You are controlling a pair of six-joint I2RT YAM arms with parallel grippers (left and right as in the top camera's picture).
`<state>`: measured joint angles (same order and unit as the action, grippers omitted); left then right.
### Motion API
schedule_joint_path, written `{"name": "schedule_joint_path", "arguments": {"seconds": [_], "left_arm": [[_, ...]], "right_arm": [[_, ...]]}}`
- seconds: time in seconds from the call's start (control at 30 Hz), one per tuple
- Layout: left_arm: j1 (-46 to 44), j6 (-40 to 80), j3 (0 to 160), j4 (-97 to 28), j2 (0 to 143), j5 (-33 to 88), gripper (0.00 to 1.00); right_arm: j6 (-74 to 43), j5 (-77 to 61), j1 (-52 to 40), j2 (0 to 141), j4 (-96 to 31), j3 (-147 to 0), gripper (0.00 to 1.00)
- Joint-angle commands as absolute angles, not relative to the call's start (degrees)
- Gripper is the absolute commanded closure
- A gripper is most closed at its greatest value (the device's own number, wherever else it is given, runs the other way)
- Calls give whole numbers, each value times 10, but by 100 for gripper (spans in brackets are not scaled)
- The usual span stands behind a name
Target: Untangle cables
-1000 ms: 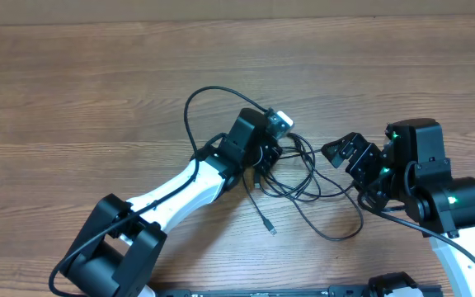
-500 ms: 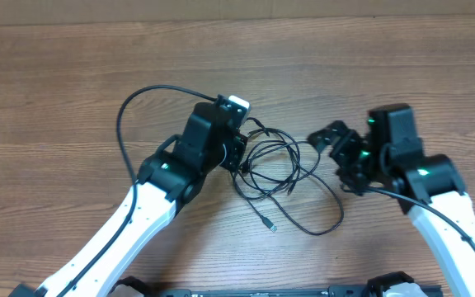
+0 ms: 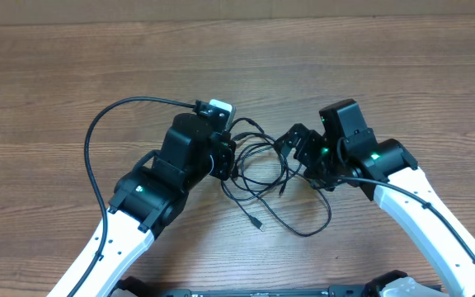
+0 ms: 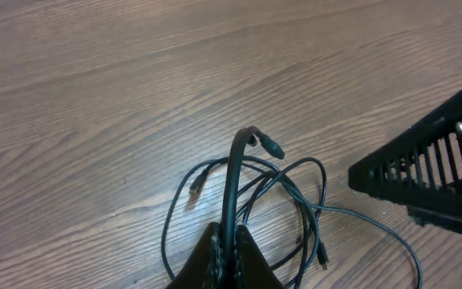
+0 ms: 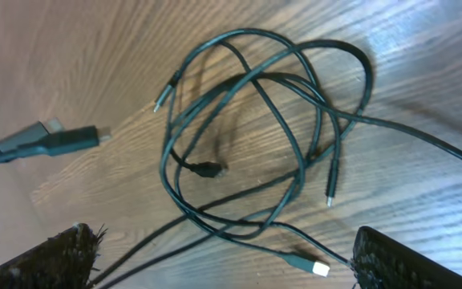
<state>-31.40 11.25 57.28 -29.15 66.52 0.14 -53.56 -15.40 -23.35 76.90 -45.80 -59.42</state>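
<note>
The cables lie as one loose tangle of thin black cords on the wooden table, between my two grippers. My left gripper is at the tangle's left edge, shut on one cord. In the left wrist view that cord rises from the closed left gripper and ends in a small plug held off the table. My right gripper is at the tangle's right edge, wide open. In the right wrist view the loops lie ahead of the right gripper, and a white-tipped plug lies between the jaws.
The thick black wire of the left arm loops out over the table to the left. A larger blurred plug shows at the left of the right wrist view. The right gripper's finger fills the right of the left wrist view.
Both arms have moved left. The left gripper, still shut on its cord, dragged the tangle leftward, and the open right gripper followed to the tangle's right edge.
</note>
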Motion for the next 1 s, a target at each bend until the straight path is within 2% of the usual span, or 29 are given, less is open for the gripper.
{"name": "schedule_joint_path", "arguments": {"seconds": [0.0, 0.3, 0.97], "left_arm": [[-306, 145, 587, -289, 652, 2, 96], [-238, 148, 604, -295, 651, 107, 96], [-236, 139, 638, -302, 651, 102, 96]], "right_arm": [[-536, -146, -235, 768, -446, -591, 0], [-536, -129, -235, 783, -422, -591, 0], [-535, -155, -235, 898, -369, -591, 0]]}}
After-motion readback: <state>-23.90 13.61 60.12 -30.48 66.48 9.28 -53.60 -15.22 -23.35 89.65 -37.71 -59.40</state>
